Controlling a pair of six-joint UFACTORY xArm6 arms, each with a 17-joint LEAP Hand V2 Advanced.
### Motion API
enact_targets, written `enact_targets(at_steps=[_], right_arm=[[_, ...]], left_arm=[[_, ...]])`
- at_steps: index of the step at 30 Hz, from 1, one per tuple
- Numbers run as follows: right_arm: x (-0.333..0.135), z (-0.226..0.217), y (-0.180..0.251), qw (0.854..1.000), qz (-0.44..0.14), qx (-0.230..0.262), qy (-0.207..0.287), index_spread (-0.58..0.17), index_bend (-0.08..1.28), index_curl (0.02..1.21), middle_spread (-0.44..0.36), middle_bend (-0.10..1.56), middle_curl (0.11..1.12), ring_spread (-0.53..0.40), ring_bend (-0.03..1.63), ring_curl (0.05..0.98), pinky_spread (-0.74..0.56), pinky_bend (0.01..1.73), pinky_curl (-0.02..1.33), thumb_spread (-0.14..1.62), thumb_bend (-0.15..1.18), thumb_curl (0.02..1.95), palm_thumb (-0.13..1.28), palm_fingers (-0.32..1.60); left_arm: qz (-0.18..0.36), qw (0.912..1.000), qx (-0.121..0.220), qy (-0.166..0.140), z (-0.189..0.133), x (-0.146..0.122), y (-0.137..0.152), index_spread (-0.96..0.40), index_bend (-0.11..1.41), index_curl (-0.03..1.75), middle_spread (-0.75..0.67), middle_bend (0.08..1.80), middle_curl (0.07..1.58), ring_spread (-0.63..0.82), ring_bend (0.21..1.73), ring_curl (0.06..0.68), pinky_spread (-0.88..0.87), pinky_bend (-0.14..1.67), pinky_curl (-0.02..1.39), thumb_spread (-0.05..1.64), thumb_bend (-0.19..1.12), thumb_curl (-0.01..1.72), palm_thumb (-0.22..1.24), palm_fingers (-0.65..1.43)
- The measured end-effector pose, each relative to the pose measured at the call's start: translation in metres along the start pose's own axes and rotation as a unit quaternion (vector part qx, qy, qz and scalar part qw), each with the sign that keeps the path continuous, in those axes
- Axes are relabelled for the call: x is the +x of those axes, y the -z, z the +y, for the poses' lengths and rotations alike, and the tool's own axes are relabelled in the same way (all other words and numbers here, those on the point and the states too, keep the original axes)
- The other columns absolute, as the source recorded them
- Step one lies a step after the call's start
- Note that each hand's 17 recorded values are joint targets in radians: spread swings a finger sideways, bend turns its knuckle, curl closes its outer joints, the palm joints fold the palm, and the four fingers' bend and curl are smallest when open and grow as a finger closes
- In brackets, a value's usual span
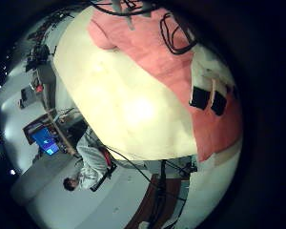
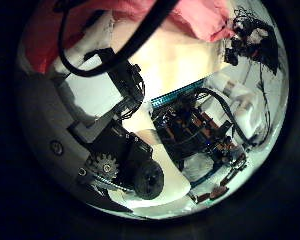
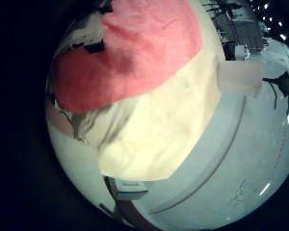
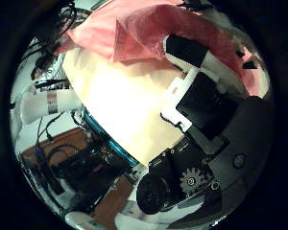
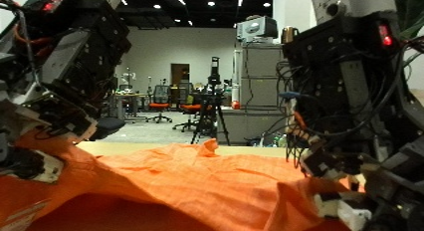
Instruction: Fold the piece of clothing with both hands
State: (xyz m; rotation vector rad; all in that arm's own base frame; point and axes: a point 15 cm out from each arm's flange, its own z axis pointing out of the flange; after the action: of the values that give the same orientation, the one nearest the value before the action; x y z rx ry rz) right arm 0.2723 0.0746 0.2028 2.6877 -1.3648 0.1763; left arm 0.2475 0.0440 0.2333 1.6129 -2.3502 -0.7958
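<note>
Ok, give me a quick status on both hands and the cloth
Left hand and right hand both low over the orange cloth, fingers hidden, grip unclear. Cloth spread rumpled on the table, no fold visible. Nothing in the way.

Clothing (image 5: 199, 191) on table (image 5: 186, 147) — between both hands.

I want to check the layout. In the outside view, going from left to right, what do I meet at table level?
Left hand → orange cloth → right hand.
</note>
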Motion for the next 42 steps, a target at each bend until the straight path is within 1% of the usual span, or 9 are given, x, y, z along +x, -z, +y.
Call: enact_targets(at_steps=[4,8,11,16,19,25,33,38,42], right_arm=[[0.013,-0.004,0.026,0.999,0.006,0.031,-0.022,-0.267,1.06,0.83,-0.124,1.25,0.73,-0.205,1.33,0.636,-0.25,1.43,0.47,1.13,0.01,0.49,1.03,1.21],[0.03,-0.005,0.052,0.998,0.011,0.048,-0.047,-0.254,1.07,0.83,-0.123,1.27,0.72,-0.2,1.35,0.638,-0.24,1.42,0.49,1.13,-0.01,0.5,1.02,1.2],[0.038,-0.007,0.069,0.996,0.003,0.06,-0.068,-0.248,1.08,0.82,-0.123,1.27,0.72,-0.199,1.35,0.639,-0.24,1.42,0.5,1.13,-0.02,0.5,1.01,1.2],[0.048,-0.013,0.089,0.991,-0.017,0.083,-0.103,-0.238,1.09,0.81,-0.12,1.27,0.7,-0.195,1.35,0.634,-0.24,1.4,0.52,1.13,-0.01,0.51,1.0,1.2],[0.058,-0.018,0.099,0.987,-0.026,0.093,-0.126,-0.236,1.09,0.8,-0.118,1.28,0.69,-0.196,1.35,0.63,-0.24,1.39,0.52,1.12,-0.01,0.52,1.0,1.21],[0.074,-0.034,0.102,0.983,-0.046,0.092,-0.155,-0.224,1.1,0.78,-0.108,1.27,0.67,-0.197,1.35,0.622,-0.24,1.38,0.54,1.11,-0.01,0.52,1.0,1.21],[0.11,-0.069,0.094,0.977,-0.059,0.064,-0.195,-0.208,1.1,0.75,-0.096,1.26,0.65,-0.198,1.34,0.606,-0.24,1.36,0.56,1.12,-0.01,0.53,1.0,1.22],[0.128,-0.09,0.093,0.971,-0.061,0.057,-0.224,-0.204,1.11,0.73,-0.093,1.26,0.64,-0.198,1.34,0.599,-0.24,1.35,0.57,1.12,-0.01,0.53,1.03,1.22],[0.14,-0.108,0.088,0.966,-0.065,0.05,-0.244,-0.202,1.11,0.73,-0.092,1.26,0.63,-0.198,1.34,0.595,-0.24,1.35,0.58,1.12,-0.01,0.53,1.05,1.22]], left_arm=[[0.002,1.0,-0.003,0.0,0.012,-0.001,0.013,-0.71,0.56,0.99,-0.44,1.17,0.75,-0.45,1.3,0.499,-0.61,1.18,0.56,1.07,-0.02,0.49,0.68,1.2],[0.002,0.9999,-0.014,0.003,0.024,-0.002,0.027,-0.71,0.56,0.98,-0.44,1.18,0.75,-0.44,1.31,0.499,-0.6,1.18,0.55,1.06,-0.02,0.49,0.69,1.21],[0.003,0.9999,-0.015,0.004,0.03,-0.004,0.037,-0.71,0.57,0.98,-0.45,1.19,0.74,-0.44,1.31,0.498,-0.6,1.18,0.56,1.06,-0.02,0.49,0.69,1.22],[0.002,1.0,-0.005,0.004,0.028,-0.008,0.049,-0.71,0.57,0.97,-0.45,1.2,0.74,-0.45,1.32,0.496,-0.6,1.18,0.55,1.06,-0.02,0.5,0.69,1.21],[0.001,1.0,-0.001,0.006,0.021,-0.013,0.061,-0.71,0.58,0.97,-0.45,1.2,0.74,-0.45,1.32,0.495,-0.6,1.18,0.55,1.05,-0.02,0.5,0.7,1.21],[0.003,0.9999,-0.007,0.01,-0.001,-0.024,0.087,-0.71,0.59,0.97,-0.44,1.21,0.73,-0.44,1.32,0.497,-0.6,1.19,0.56,1.04,-0.02,0.51,0.7,1.21],[0.005,0.9998,-0.014,0.013,-0.058,-0.043,0.125,-0.71,0.6,0.97,-0.44,1.22,0.73,-0.43,1.32,0.499,-0.6,1.2,0.56,1.04,-0.02,0.52,0.7,1.2],[0.007,0.9997,-0.01,0.02,-0.092,-0.057,0.137,-0.7,0.61,0.97,-0.44,1.23,0.73,-0.43,1.31,0.5,-0.59,1.21,0.57,1.05,-0.02,0.52,0.71,1.19],[0.012,0.9996,-0.009,0.024,-0.116,-0.066,0.139,-0.69,0.62,0.97,-0.44,1.23,0.73,-0.43,1.32,0.502,-0.59,1.21,0.57,1.05,-0.02,0.52,0.71,1.18]])
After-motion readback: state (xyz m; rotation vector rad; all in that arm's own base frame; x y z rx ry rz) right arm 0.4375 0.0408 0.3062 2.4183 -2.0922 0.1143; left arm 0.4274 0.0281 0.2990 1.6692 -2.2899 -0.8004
